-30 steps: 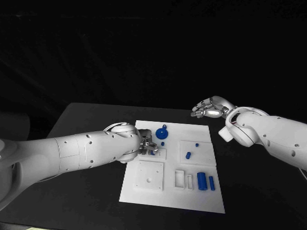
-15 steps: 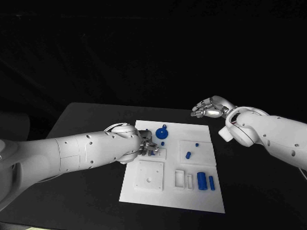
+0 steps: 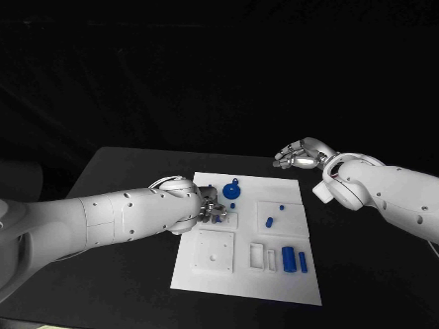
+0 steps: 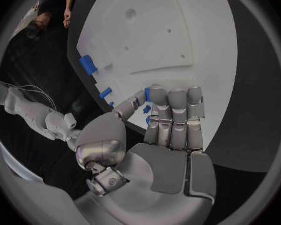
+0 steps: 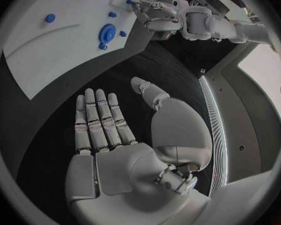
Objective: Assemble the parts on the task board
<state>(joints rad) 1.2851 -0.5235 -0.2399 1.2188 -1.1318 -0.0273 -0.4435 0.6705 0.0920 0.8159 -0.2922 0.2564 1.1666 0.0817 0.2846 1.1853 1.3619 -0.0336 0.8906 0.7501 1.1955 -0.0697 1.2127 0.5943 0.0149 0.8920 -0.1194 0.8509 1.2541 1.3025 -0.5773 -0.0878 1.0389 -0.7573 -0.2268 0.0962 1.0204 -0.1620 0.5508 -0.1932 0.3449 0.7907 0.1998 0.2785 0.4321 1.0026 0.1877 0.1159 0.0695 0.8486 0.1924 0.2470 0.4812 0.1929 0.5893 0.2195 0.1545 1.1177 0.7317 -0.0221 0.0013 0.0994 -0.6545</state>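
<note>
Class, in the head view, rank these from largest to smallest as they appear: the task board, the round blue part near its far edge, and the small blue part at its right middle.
1. task board
2. round blue part
3. small blue part, clearly the smallest

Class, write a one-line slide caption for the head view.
Left hand works at a small blue part on the white board; right hand hovers open beyond it.

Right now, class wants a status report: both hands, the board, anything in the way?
Left hand pinching a small blue part over the task board. Right hand open, off the board's far corner. Nothing blocking.
</note>
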